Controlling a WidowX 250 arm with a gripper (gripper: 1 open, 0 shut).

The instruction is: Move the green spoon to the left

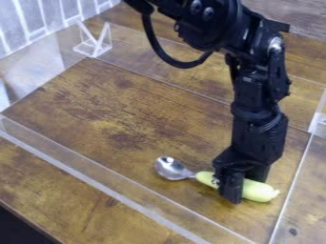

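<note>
The green spoon (219,181) lies flat on the bench (102,114), near its right front edge. Your pincer (237,187) stands down over the thick handle; whether it already grips, I cannot tell. The spoon looks light and stiff; take the handle, because the metal bowl is probably slippery.

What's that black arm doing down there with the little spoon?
A black robot arm is reaching straight down onto a wooden table with clear plastic walls around it. Its tool is set over the yellow-green handle of a small green spoon, whose shiny metal bowl points left. The spoon lies flat on the wood near the front right corner. From this angle it is hard to say whether the tool has actually gripped the handle. The spoon is meant to end up further left.
</note>
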